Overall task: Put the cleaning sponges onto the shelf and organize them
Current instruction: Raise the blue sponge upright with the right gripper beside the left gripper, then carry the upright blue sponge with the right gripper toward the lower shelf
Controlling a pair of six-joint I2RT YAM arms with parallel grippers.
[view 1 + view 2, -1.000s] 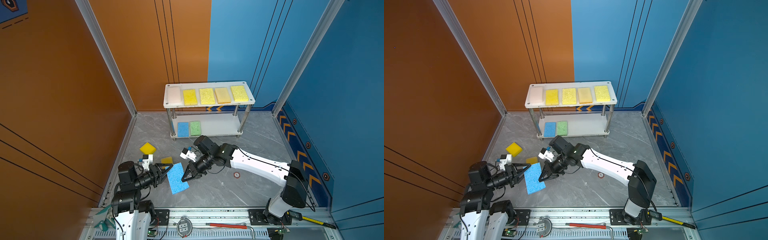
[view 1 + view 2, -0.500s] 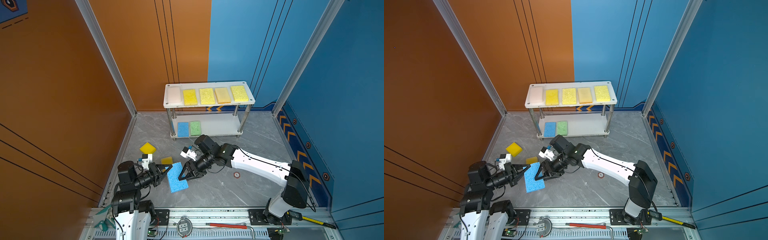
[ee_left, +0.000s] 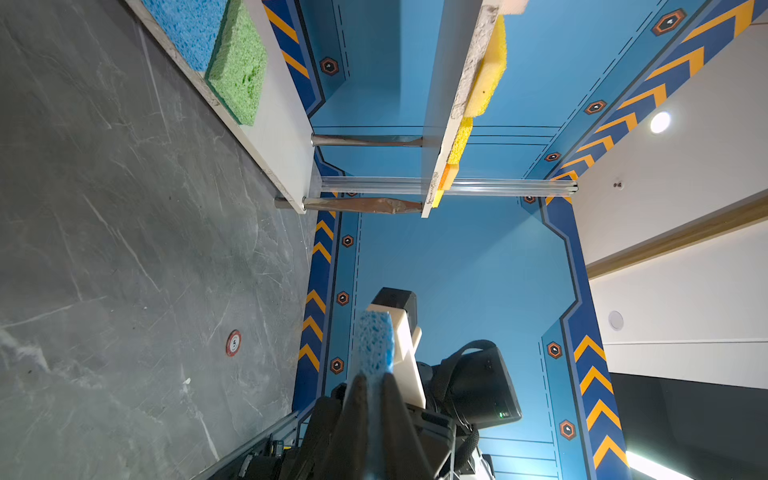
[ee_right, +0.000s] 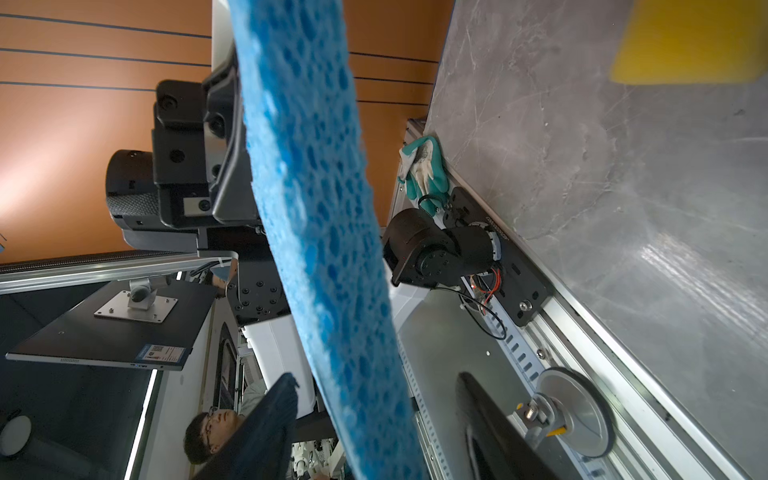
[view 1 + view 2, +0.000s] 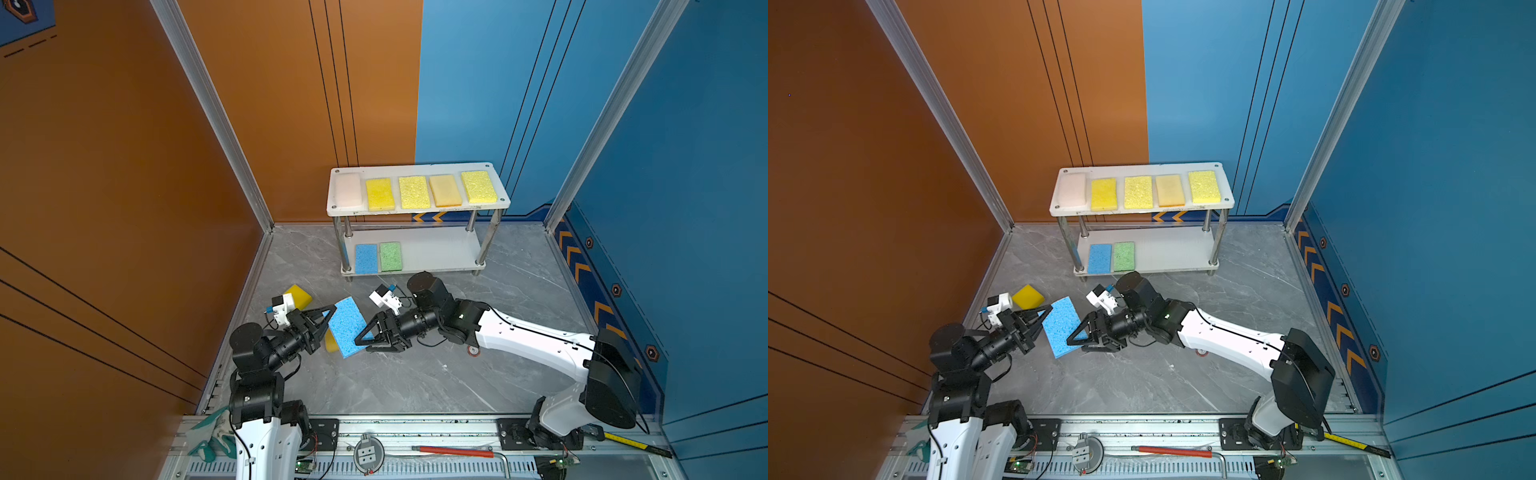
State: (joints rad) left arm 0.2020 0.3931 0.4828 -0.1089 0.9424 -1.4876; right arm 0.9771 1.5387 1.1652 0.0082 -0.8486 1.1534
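Note:
A blue sponge (image 5: 347,326) (image 5: 1061,326) hangs tilted above the floor between both arms. My left gripper (image 5: 330,316) (image 3: 373,378) is shut on one edge of it (image 3: 374,336). My right gripper (image 5: 361,338) (image 4: 376,380) stands open around the opposite edge (image 4: 320,208), with neither finger pressing it. The shelf (image 5: 436,249) stands at the back; its top board holds a pale sponge (image 5: 348,190) and several yellow ones (image 5: 413,192), and its lower board holds a blue sponge (image 5: 366,257) and a green sponge (image 5: 390,256). One yellow sponge (image 5: 300,294) (image 4: 685,41) lies on the floor, and another (image 5: 330,343) peeks out under the held one.
A green-and-white glove (image 5: 208,436) (image 4: 424,170) lies on the front rail at the left. A red-handled tool (image 5: 453,451) and a yellow-handled tool (image 5: 636,442) rest on that rail. A small round sticker (image 5: 473,350) marks the floor. Walls close in on three sides.
My left gripper has shut on the blue sponge and my right gripper has opened off it. The sponge has shifted a little toward the back.

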